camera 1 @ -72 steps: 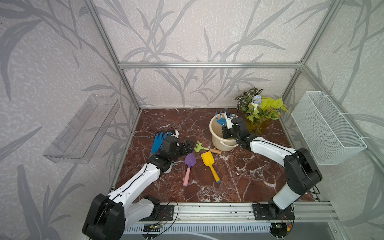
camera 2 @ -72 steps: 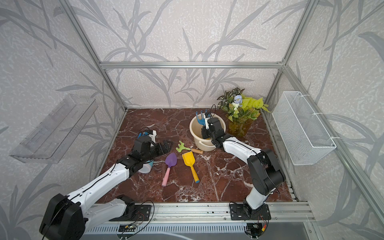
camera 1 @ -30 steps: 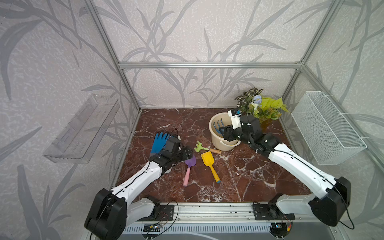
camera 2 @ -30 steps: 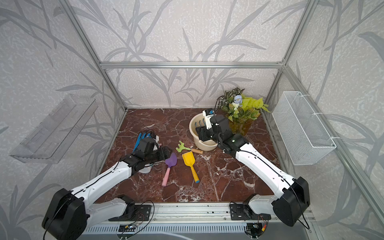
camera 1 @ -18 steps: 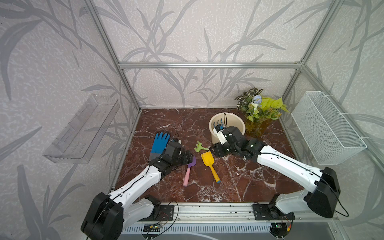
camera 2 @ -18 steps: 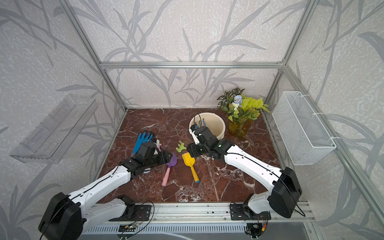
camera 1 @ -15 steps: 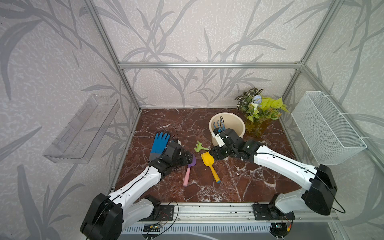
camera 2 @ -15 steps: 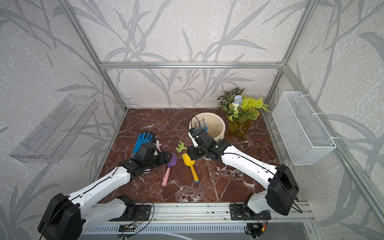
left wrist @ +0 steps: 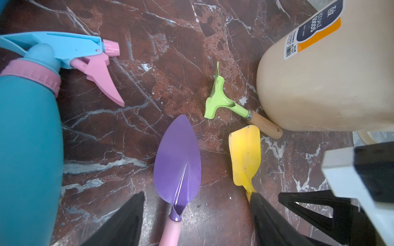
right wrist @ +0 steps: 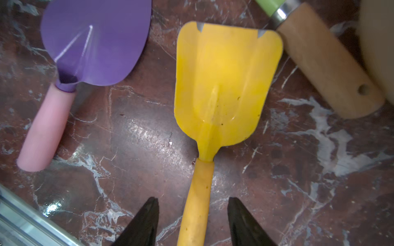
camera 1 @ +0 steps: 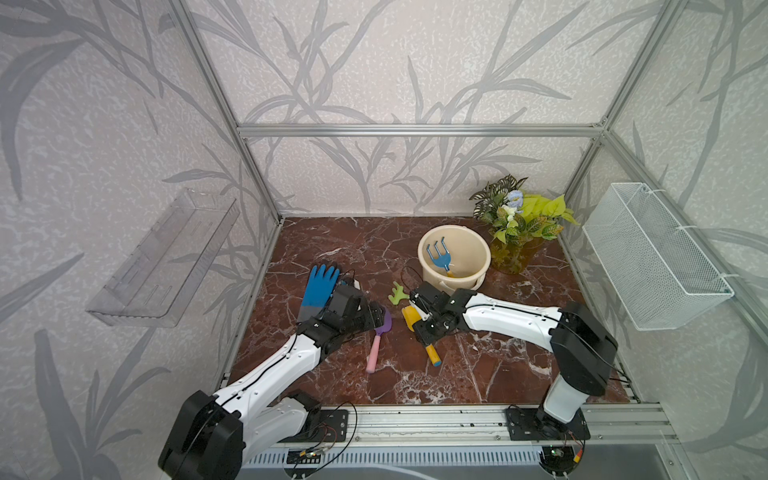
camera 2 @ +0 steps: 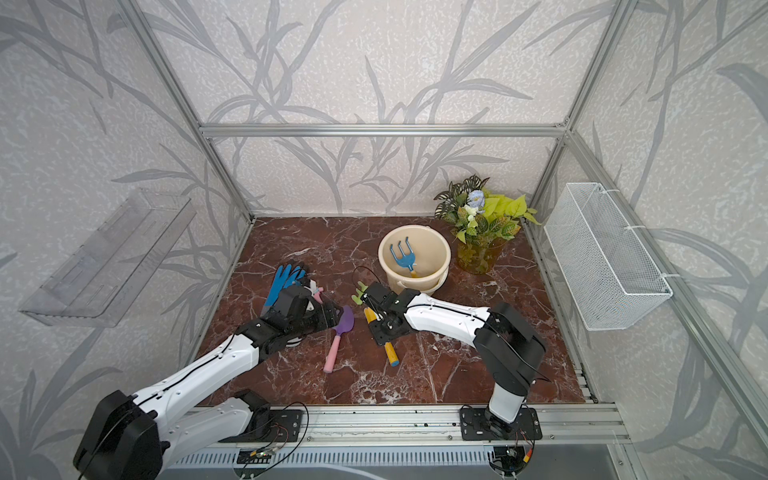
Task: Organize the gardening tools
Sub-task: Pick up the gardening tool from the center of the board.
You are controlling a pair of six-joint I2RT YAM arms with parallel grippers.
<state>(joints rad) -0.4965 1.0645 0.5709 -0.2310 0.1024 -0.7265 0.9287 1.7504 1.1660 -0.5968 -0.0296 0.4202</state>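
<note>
Fingers (right wrist: 142, 223) flank yellow shovel (right wrist: 226, 85); squared blade, chipped corners, matching handle.

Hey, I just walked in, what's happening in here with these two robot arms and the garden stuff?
Two robot arms are tidying toy garden tools. The blue fork is already in the cream bucket. The right claw is open astride the yellow shovel's handle, not gripping it yet. The left claw is open and hovering by the purple trowel. The green rake lies on the table beside the bucket, untouched.
</note>
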